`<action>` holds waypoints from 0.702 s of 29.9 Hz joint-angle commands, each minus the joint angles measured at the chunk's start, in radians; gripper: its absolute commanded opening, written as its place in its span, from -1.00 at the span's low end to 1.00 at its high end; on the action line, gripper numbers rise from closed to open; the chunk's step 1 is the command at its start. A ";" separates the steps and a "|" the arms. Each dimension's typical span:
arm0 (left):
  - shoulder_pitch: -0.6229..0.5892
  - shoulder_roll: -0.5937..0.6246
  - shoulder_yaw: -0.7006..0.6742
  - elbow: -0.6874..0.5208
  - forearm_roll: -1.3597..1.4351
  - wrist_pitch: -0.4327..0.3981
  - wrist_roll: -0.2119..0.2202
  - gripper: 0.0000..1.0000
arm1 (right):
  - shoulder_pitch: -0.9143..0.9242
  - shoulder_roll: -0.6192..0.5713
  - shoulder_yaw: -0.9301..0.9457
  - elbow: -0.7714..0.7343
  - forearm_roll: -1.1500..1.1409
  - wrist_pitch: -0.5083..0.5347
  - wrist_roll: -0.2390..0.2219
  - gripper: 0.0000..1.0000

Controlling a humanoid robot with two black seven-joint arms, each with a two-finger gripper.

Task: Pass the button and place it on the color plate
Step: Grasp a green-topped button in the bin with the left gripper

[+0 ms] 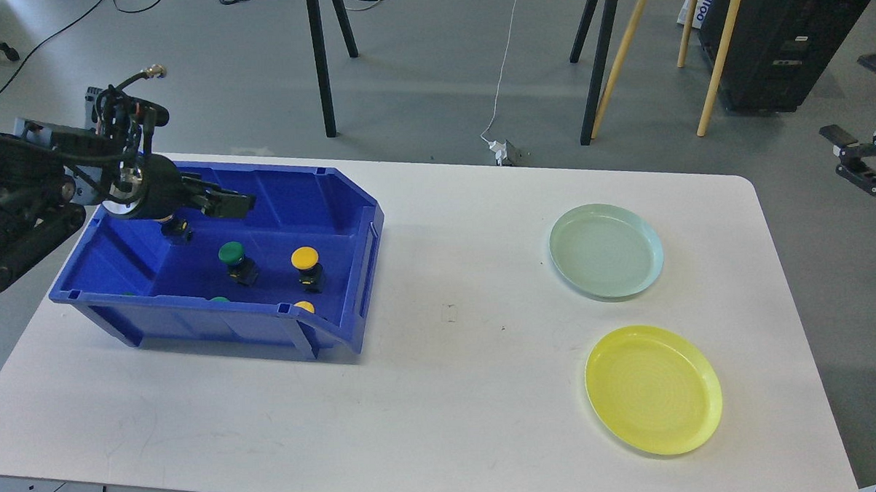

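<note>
A blue bin (352,278) on the left of the white table holds several push buttons. A green one (230,254) and a yellow one (304,259) stand in the middle. A yellow cap (304,307) and a green cap (219,300) peek over the front wall. My left gripper (236,204) reaches into the back left of the bin and points right, just above a button (178,230) whose cap it hides. Its fingers cannot be told apart. My right gripper (852,159) hangs open and empty off the table's right edge. A pale green plate (606,251) and a yellow plate (653,389) lie at the right.
The white table (449,362) has bare room between the bin and the plates. Tripod legs (320,68), wooden poles (620,50) and a black cabinet (780,37) stand on the floor behind. A power plug (502,153) lies by the table's back edge.
</note>
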 commanded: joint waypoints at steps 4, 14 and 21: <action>0.068 -0.040 0.001 0.040 0.005 0.000 0.006 1.00 | -0.001 0.006 -0.001 0.003 -0.025 0.000 0.000 0.97; 0.112 -0.089 -0.001 0.149 0.019 0.000 -0.005 1.00 | -0.007 0.022 -0.001 0.003 -0.032 -0.009 0.000 0.97; 0.115 -0.158 -0.001 0.220 0.009 0.000 -0.009 0.99 | -0.002 0.051 -0.003 0.005 -0.069 -0.027 0.000 0.97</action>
